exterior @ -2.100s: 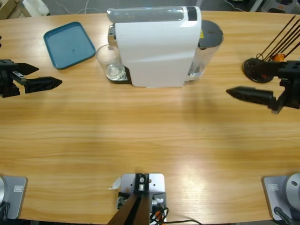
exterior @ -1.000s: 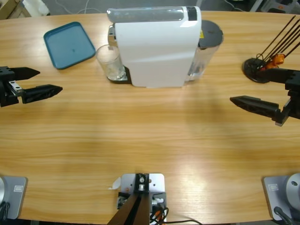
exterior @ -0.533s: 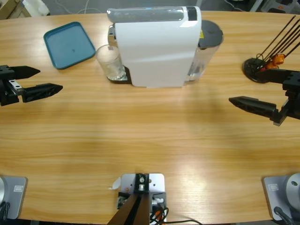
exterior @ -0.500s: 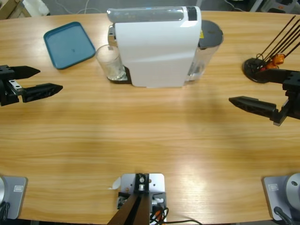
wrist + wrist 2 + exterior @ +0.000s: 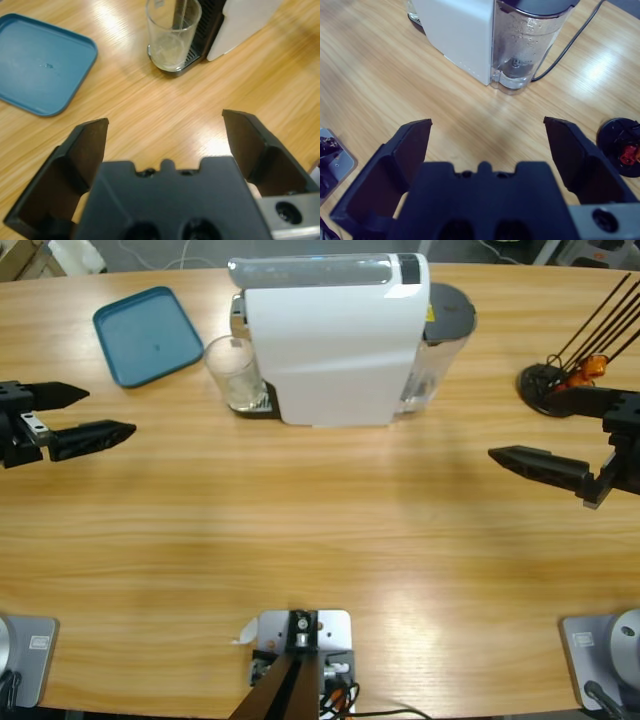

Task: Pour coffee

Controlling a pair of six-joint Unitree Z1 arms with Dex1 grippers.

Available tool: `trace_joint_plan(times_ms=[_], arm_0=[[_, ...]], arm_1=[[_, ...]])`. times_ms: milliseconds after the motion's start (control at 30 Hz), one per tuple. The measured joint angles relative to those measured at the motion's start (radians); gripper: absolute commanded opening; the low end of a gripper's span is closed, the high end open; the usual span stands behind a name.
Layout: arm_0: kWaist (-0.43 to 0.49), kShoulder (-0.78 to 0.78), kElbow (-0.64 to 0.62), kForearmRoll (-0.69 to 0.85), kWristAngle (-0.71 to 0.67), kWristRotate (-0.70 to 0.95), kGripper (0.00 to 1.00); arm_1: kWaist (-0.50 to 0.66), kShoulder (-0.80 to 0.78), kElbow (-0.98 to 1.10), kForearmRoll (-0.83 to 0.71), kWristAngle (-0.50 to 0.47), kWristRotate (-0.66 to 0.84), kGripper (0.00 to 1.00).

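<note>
My left tool (image 5: pixel 95 411) hangs at the left edge of the bench (image 5: pixel 320 540) with its jaws spread wide and nothing between them; through its wrist camera I look between the jaws at the glass and the tray. My right tool (image 5: pixel 545 430) sits at the right edge, jaws equally wide and empty, facing the back of the machine.

The largest thing on the bench is the white coffee machine (image 5: pixel 335 340), standing at the far middle, with a clear water tank (image 5: pixel 530 45) at its right end and a black cord (image 5: pixel 570 42) trailing from behind it. A teal tray (image 5: pixel 148 334) lies flat at the far left, well apart from both tools. At the far right stands a black capsule holder (image 5: pixel 545 388) of thin rods carrying an orange capsule (image 5: pixel 594 364), just beside my right tool.

A clear glass (image 5: pixel 172 32) stands upright on the machine's drip grate, under the spout at its left end. The coffee (image 5: pixel 167 50) is a shallow pale layer in its bottom.
</note>
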Motion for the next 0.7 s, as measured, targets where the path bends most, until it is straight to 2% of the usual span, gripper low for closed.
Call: trace_joint_plan(times_ms=[700], arm_0=[[-0.018,-0.019,0.034,-0.047,-0.025,0.046,0.968]], arm_1=[[0.0,0.001,0.0,0.0,0.0,-0.003,0.996]])
